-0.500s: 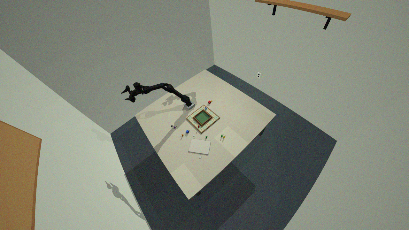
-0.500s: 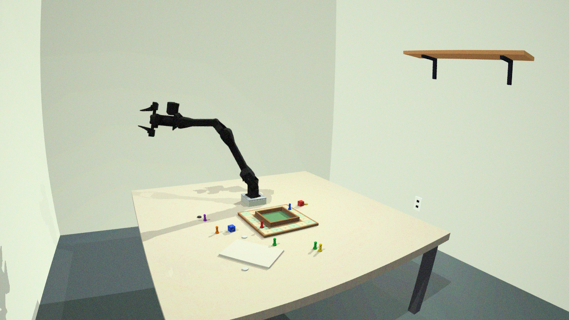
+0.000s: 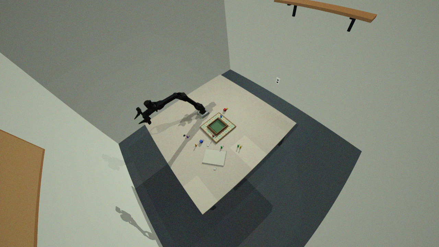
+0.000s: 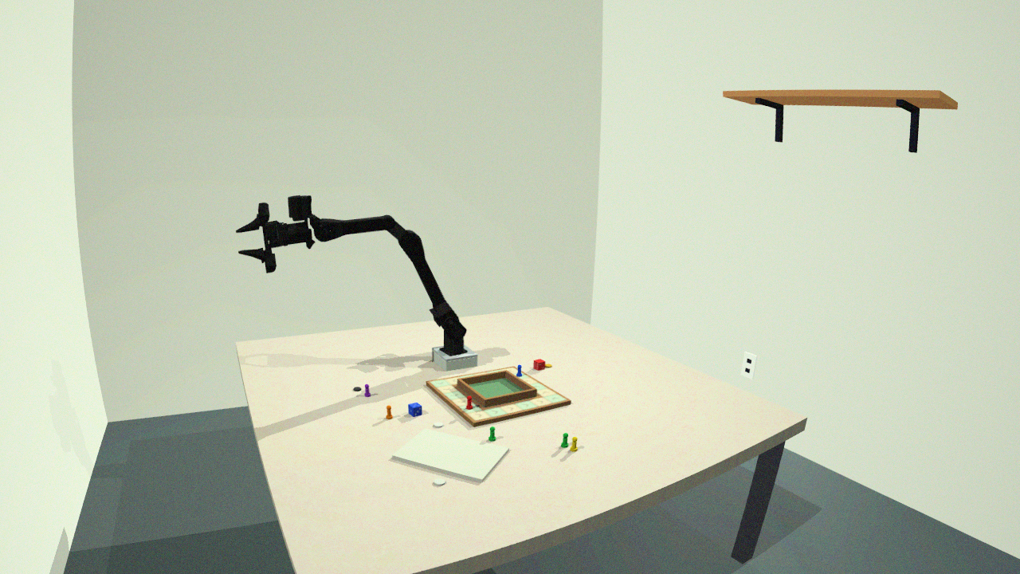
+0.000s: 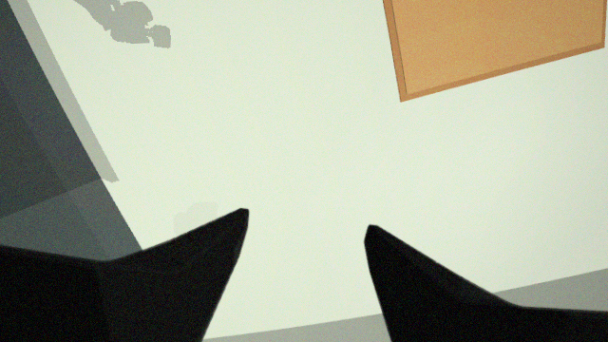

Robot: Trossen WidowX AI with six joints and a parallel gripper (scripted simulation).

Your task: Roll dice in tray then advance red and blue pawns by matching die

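The end effector (image 4: 253,239) hung high in the air past the tabletop (image 4: 641,428) edge, its fingers parted with nothing between them, pointing at a wall. Far below and behind it lay the tray (image 4: 529,386) inside the board. The red die (image 4: 538,363) sat beyond the tray, the blue die (image 4: 414,409) nearer the end effector's side. The red pawn (image 4: 468,402) and blue pawn (image 4: 519,370) stood on the board's track.

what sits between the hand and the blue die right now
Nothing visible does. The hand is open and empty, high off the table's left side, and the blue die lies on bare table top with an orange pawn beside it.
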